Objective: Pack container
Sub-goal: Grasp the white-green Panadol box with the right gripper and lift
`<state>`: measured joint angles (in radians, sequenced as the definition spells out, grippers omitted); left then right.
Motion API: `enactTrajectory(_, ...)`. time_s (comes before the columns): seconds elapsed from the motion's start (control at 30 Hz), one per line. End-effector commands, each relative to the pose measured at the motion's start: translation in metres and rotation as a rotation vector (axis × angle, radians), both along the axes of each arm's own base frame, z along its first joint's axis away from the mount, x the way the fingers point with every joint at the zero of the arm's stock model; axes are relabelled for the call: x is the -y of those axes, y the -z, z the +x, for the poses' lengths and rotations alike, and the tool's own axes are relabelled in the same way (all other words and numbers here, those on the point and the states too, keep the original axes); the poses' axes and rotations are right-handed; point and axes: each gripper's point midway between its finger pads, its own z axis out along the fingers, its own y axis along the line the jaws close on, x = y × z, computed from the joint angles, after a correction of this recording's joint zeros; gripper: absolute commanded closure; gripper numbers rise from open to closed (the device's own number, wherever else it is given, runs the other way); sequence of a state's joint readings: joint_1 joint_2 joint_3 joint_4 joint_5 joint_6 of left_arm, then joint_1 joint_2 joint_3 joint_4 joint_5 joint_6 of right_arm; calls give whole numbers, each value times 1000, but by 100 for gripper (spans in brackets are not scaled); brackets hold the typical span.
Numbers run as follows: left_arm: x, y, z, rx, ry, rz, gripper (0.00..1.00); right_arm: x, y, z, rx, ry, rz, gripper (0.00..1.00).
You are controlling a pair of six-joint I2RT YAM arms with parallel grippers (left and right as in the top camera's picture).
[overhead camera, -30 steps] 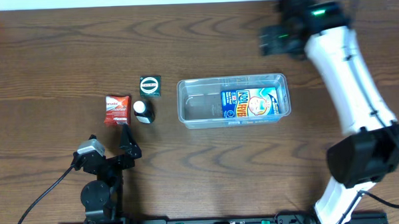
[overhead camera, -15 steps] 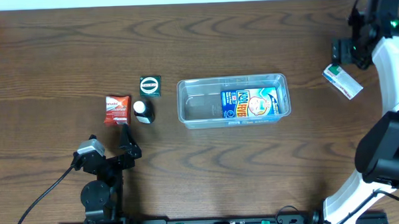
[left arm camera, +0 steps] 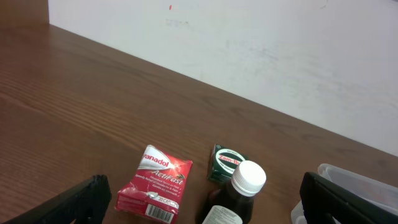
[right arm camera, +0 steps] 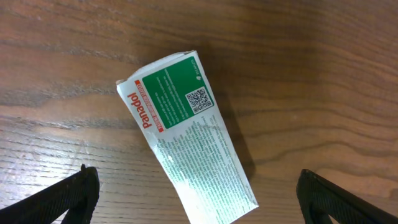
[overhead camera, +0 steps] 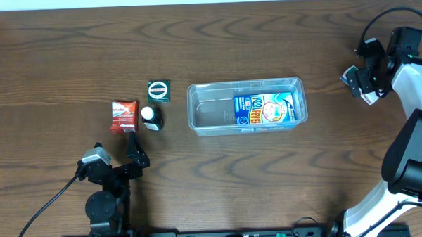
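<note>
The clear plastic container [overhead camera: 211, 111] sits at the table's middle with a blue packet [overhead camera: 265, 109] lying in its right half. A white and green Panadol box [overhead camera: 350, 77] lies flat at the far right. My right gripper [overhead camera: 370, 78] hovers right over it, open and empty; in the right wrist view its fingers [right arm camera: 198, 199] straddle the box [right arm camera: 180, 124]. My left gripper [overhead camera: 133, 155] is open and empty, just in front of a red Panadol packet [overhead camera: 124, 116], a dark bottle with a white cap [overhead camera: 151, 118] and a small green box [overhead camera: 159, 91].
The left wrist view shows the red packet [left arm camera: 158, 183], the bottle [left arm camera: 239, 193] and the green box [left arm camera: 227, 163] between its open fingers [left arm camera: 208, 205], with the container's corner [left arm camera: 354, 177] at the right and a white wall behind.
My right arm has swung from the back, right of centre, to the far right and come down over the Panadol box. The left arm and the other things have not moved.
</note>
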<state>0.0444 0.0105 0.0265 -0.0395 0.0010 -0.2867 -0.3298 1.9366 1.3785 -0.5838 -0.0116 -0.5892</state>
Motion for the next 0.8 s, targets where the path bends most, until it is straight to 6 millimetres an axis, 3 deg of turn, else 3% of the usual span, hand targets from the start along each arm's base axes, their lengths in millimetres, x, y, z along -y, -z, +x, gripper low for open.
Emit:
enactTrajectory(0.0, -2, 18, -1, -54, -11, 15, 2, 6, 4, -6, -4, -12, 7, 2)
enactTrajectory(0.67, -2, 18, -1, -54, -11, 15, 2, 5, 55, -19, -107, 32, 94, 10)
enactTrajectory(0.77, -3, 18, -1, -54, -11, 15, 2, 5, 55, -19, -104, 48, 99, 19)
